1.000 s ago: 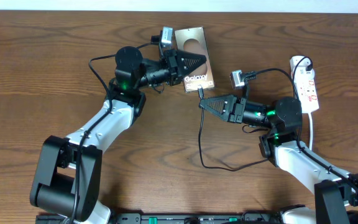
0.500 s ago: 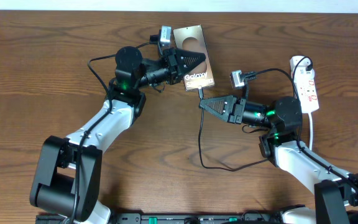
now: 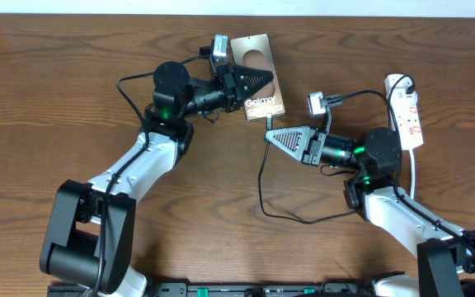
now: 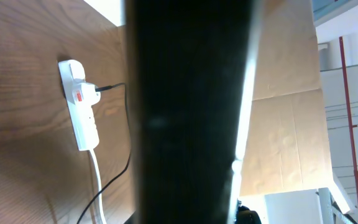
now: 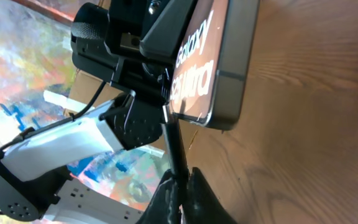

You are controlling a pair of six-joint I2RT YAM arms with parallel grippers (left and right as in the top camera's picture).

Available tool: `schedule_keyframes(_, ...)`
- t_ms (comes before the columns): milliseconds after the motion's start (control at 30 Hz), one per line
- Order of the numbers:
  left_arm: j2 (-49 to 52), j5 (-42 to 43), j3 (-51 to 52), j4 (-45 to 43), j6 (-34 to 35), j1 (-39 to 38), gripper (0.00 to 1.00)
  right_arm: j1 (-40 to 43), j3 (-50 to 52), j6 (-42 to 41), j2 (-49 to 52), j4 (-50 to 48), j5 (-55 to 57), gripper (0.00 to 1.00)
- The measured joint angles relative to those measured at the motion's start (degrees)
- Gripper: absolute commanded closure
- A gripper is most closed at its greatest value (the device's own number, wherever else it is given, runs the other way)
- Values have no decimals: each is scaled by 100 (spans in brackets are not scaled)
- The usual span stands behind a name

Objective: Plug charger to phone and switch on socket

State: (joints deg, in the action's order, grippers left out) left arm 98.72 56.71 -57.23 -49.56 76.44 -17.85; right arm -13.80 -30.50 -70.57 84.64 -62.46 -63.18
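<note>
The bronze-grey phone (image 3: 254, 51) with "Galaxy" lettering is held in the air above the back centre of the table. My left gripper (image 3: 264, 81), rolled on its side, is shut on the phone's left edge, and the phone fills the left wrist view as a dark band (image 4: 185, 112). My right gripper (image 3: 272, 136) is shut on the black charger cable (image 3: 262, 186) just behind its connector tip (image 3: 268, 122). In the right wrist view the cable (image 5: 171, 140) runs up to the phone's (image 5: 219, 62) near end, and I cannot tell if the tip is in. The white socket (image 3: 406, 107) lies at the far right.
A black plug (image 3: 404, 82) sits in the socket's far end, and its white cord (image 3: 415, 173) trails toward the front edge. The slack charger cable loops over the wooden table (image 3: 72, 99) between my arms. The socket (image 4: 79, 106) also shows in the left wrist view.
The right gripper has turned a little with the cable. The slack loop below it now bows further left. The left arm has not moved.
</note>
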Motion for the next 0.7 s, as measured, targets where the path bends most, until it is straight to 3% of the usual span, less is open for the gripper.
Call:
schedule_keyframes(300, 0, 2, 0, 2, -2, -2, 92, 0, 0, 96, 0, 85, -22, 99)
schedule_keyframes(500, 0, 2, 0, -4, -20, 4, 93, -52, 4, 229, 7, 664, -98, 99)
schedule_keyframes(700, 0, 22, 0, -13, -22, 0, 93, -63, 13, 262, 7, 483, -103, 99)
